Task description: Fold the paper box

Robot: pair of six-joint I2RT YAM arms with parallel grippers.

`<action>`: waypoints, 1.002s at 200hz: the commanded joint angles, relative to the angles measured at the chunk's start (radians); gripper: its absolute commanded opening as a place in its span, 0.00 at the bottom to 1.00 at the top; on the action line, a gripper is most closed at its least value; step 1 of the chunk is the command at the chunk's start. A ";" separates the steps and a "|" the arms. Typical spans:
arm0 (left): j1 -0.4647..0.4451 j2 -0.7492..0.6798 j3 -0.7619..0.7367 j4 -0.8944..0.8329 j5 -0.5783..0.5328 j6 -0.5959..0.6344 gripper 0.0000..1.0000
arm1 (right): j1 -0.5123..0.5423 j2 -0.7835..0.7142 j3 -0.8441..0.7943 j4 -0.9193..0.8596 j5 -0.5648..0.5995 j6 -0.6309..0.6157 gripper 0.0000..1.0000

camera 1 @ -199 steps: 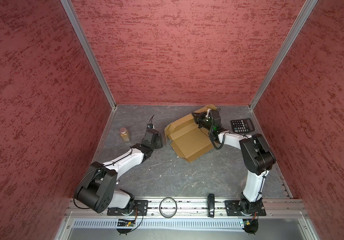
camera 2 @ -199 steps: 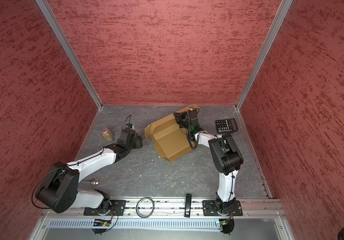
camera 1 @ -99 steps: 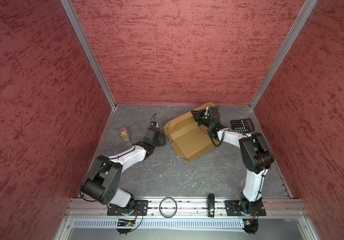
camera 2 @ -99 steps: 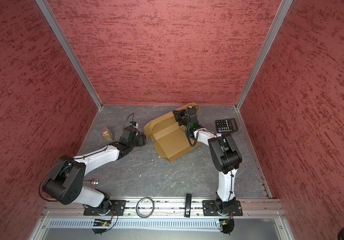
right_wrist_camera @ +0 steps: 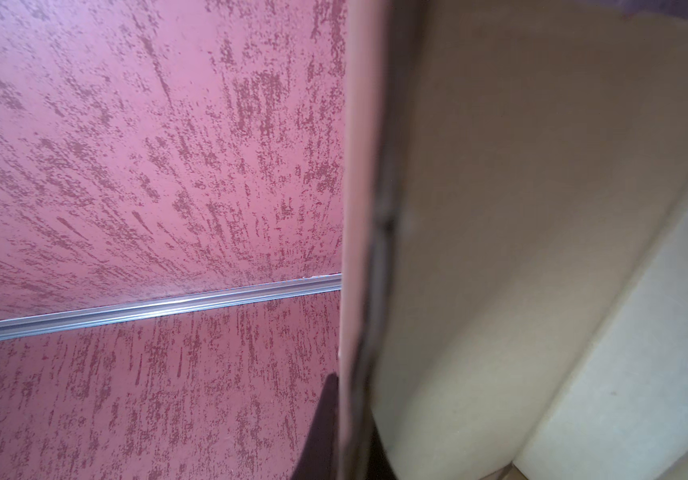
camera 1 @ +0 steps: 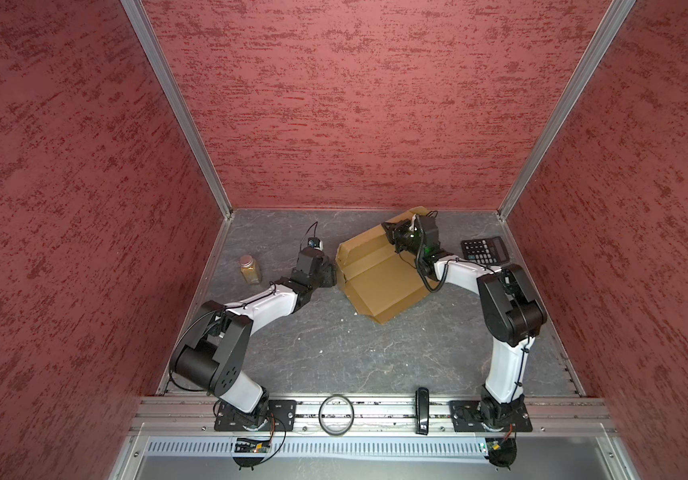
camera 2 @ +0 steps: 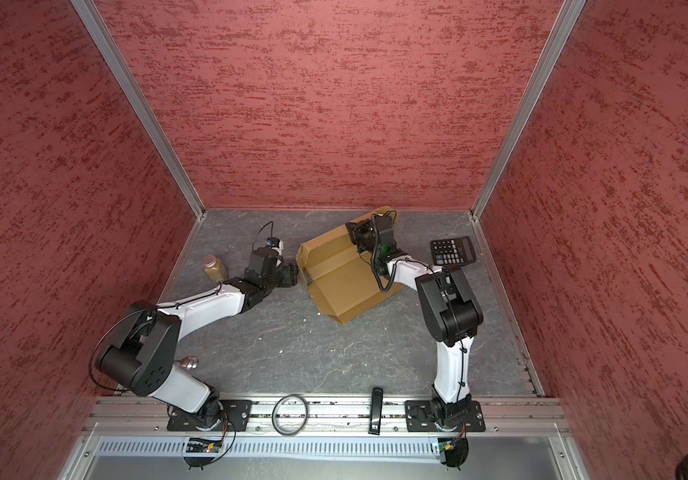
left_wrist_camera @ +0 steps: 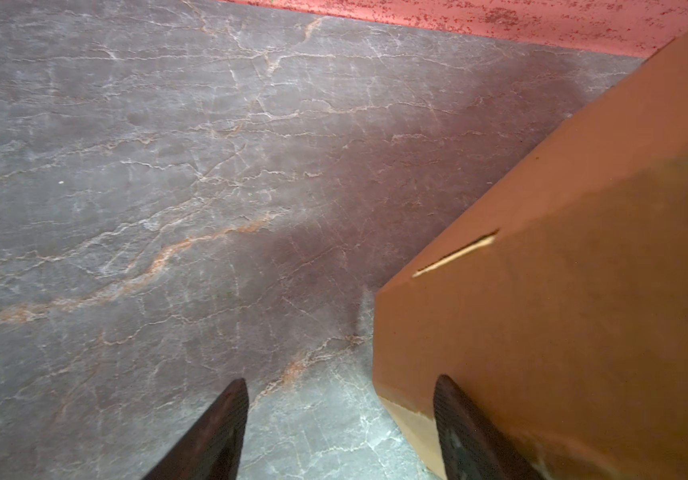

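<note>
So the paper box (camera 1: 379, 278) sits half-folded on the tabletop (camera 1: 334, 353), just beside the calculator (camera 1: 482, 250). The right gripper (camera 1: 392, 233) has its jaws clamped on a raised flap at the calculator end. The left gripper (left_wrist_camera: 342, 390) is at the box's side away from the calculator, jaws spread open.

The box (camera 1: 379, 274) sits on the table (camera 1: 334, 353), far side and a bit right of middle, its far corner close to the back wall. The calculator (camera 1: 482, 250) is off to its right, apart from it, in the far right corner. The jar (camera 1: 250, 269) stands over on the far left. The left gripper (camera 1: 329, 274) is between jar and box, right up against the box's left edge. The right gripper (camera 1: 390, 232) is on the box's far flap. On the near rail (camera 1: 375, 415), the ring (camera 1: 336, 415) lies left of the stick (camera 1: 421, 409), both between the arm bases.
</note>
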 commanded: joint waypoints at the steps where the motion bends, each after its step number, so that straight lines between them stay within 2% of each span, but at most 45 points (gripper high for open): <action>1: -0.017 0.004 0.016 0.027 0.016 0.011 0.72 | -0.004 0.024 0.043 -0.017 0.000 0.016 0.00; 85: -0.039 -0.046 -0.021 0.005 0.001 0.004 0.73 | -0.004 0.046 0.041 -0.001 0.004 0.030 0.00; 130: -0.036 -0.062 0.009 -0.041 0.026 0.002 0.74 | -0.004 0.042 0.026 -0.005 0.006 0.031 0.00; 200: -0.005 -0.091 0.034 -0.104 0.074 0.006 0.80 | -0.004 0.048 0.068 -0.073 0.008 0.022 0.01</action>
